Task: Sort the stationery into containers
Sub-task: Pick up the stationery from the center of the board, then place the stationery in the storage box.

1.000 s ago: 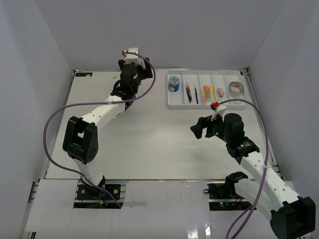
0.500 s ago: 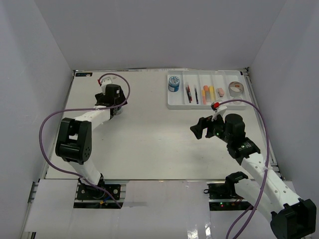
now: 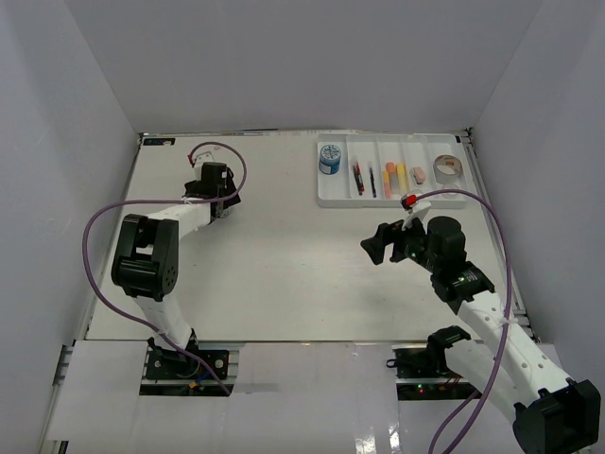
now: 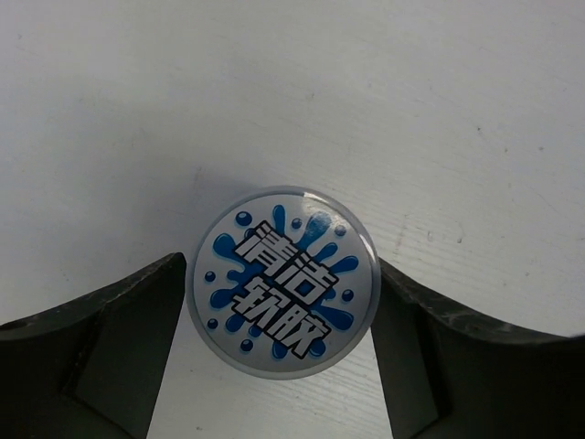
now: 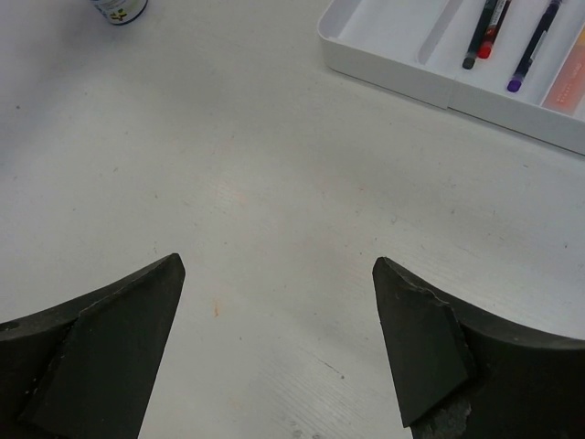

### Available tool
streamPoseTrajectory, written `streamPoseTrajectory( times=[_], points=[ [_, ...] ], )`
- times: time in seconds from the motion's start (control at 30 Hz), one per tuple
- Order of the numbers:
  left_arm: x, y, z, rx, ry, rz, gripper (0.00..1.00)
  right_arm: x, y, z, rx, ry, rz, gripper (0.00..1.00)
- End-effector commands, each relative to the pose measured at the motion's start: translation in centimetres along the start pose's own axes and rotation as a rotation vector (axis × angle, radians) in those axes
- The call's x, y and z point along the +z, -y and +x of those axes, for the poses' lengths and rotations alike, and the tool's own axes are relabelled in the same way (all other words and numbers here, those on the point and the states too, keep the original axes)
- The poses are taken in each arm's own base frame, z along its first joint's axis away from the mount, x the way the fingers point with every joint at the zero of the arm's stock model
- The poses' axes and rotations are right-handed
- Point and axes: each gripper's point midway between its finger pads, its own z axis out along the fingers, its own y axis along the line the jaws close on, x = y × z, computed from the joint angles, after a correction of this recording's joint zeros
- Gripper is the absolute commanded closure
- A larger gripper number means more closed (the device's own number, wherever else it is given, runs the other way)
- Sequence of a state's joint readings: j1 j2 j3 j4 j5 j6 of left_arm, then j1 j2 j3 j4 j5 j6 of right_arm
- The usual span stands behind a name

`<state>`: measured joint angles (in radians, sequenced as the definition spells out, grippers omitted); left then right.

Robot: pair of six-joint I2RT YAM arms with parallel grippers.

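A round jar (image 4: pixel 283 282) with a blue-splash lid stands on the table between my left gripper's (image 4: pixel 281 267) two fingers, and both pads are closing in on its sides. In the top view the left gripper (image 3: pixel 219 201) is low at the far left and hides this jar. The same jar (image 5: pixel 119 9) shows far off in the right wrist view. The white tray (image 3: pixel 392 200) at the far right holds a second jar (image 3: pixel 329 158), pens (image 3: pixel 358 177), markers (image 3: pixel 388 178), a pink eraser (image 3: pixel 418 174) and a tape roll (image 3: pixel 446 168). My right gripper (image 3: pixel 376 248) hangs open over bare table.
The tray's near corner (image 5: pixel 347 46) lies ahead of the right gripper (image 5: pixel 279 265), with pens (image 5: pixel 484 32) in its slots. White walls close in the table on three sides. A purple cable (image 3: pixel 99 236) loops beside the left arm.
The left arm has swung from the back centre to the far left and come down over the jar, and its jaws have begun to close around it. The right arm has not moved.
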<state>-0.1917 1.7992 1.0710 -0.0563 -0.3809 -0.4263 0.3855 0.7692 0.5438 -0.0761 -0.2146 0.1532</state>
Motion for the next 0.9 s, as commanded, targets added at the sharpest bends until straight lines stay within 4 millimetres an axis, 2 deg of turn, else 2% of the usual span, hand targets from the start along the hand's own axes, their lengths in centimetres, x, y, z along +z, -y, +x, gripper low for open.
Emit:
streamPoseTrajectory(
  times=[0.0,0.17,0.23,0.27,0.33,0.4,0.43,0.47,0.5,0.53,0.57,0.6,0.67,0.7,0.77,0.8,0.83,0.87],
  points=[
    [-0.6,1.4,-3.3,-0.006,0.066,0.054,0.14,-0.1,-0.4,-0.7,-0.012,0.024,-0.022,0.10],
    [-0.9,3.0,-4.1,0.036,0.078,0.122,0.35,-0.2,-0.5,-0.8,-0.014,0.027,-0.024,0.10],
    [-1.6,4.5,-4.1,0.079,0.086,0.172,0.42,-0.2,-0.5,-0.8,-0.012,0.029,-0.024,0.10],
    [-2.0,5.2,-4.3,0.094,0.093,0.193,0.42,-0.2,-0.5,-0.9,-0.012,0.030,-0.025,0.10],
    [-3.2,7.9,-4.1,0.141,0.095,0.261,0.43,-0.3,-0.5,-0.9,-0.013,0.031,-0.025,0.10],
    [-4.8,10.5,-5.0,0.175,0.125,0.327,0.45,-0.3,-0.6,-1.1,-0.011,0.033,-0.025,0.10],
    [-6.2,12.9,-4.6,0.207,0.134,0.380,0.45,-0.4,-0.6,-1.2,-0.012,0.036,-0.026,0.10],
    [-6.8,14.2,-4.6,0.228,0.145,0.403,0.46,-0.4,-0.6,-1.2,-0.012,0.036,-0.026,0.10],
    [-7.9,16.0,-5.8,0.245,0.178,0.438,0.46,-0.4,-0.6,-1.2,-0.013,0.037,-0.026,0.10],
    [-9.3,18.1,-5.5,0.269,0.189,0.482,0.46,-0.5,-0.6,-1.2,-0.011,0.037,-0.024,0.10],
    [-9.6,19.2,-5.3,0.284,0.192,0.501,0.46,-0.5,-0.6,-1.2,-0.011,0.037,-0.024,0.10],
    [-11.0,21.1,-6.1,0.288,0.220,0.543,0.46,-0.6,-0.6,-1.1,-0.008,0.038,-0.023,0.10],
    [-12.2,23.2,-6.5,0.289,0.238,0.593,0.46,-0.7,-0.6,-1.1,-0.007,0.041,-0.020,0.10],
    [-12.9,24.8,-6.5,0.295,0.251,0.621,0.46,-0.7,-0.6,-1.0,-0.006,0.042,-0.021,0.10],
    [-13.4,26.5,-6.6,0.307,0.268,0.651,0.46,-0.8,-0.6,-0.8,-0.002,0.040,-0.020,0.10],
    [-13.1,27.6,-5.5,0.334,0.259,0.659,0.46,-0.8,-0.6,-0.8,0.000,0.037,-0.020,0.10],
    [-13.9,29.1,-7.0,0.315,0.308,0.686,0.46,-0.8,-0.6,-0.8,-0.002,0.038,-0.020,0.10],
    [-13.7,29.7,-6.9,0.319,0.313,0.690,0.46,-0.8,-0.7,-0.9,-0.001,0.039,-0.020,0.10]
  ],
)
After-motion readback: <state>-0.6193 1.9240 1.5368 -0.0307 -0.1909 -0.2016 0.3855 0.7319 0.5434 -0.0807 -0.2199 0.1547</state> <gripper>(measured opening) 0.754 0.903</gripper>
